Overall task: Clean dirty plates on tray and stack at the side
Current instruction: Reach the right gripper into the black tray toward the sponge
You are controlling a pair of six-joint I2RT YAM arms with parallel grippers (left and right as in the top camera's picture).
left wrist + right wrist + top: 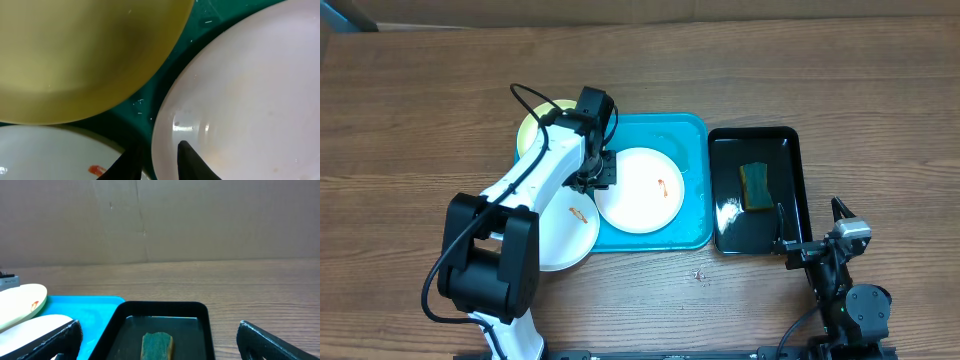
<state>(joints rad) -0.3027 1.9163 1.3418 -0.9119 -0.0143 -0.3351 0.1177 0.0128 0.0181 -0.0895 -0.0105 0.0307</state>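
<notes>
A white plate [645, 195] with an orange smear lies in the turquoise tray [695, 135]. My left gripper [598, 175] is at its left rim. In the left wrist view the left gripper [159, 147] has its jaws nearly together, astride that rim but not shut on it, with one finger [192, 162] on the white plate [250, 90] and the other outside it. A pale yellow-green plate [538, 125] sits at the tray's far left corner, partly under the arm. A second white plate [565, 235] with a smear hangs over the tray's near left edge. My right gripper [810, 228] stands open and empty.
A black tray [790, 140] stands to the right of the turquoise one, with a green sponge [755, 187] in it. In the right wrist view the sponge [157, 346] lies straight ahead between the open fingers. A cardboard wall rises behind the wooden table.
</notes>
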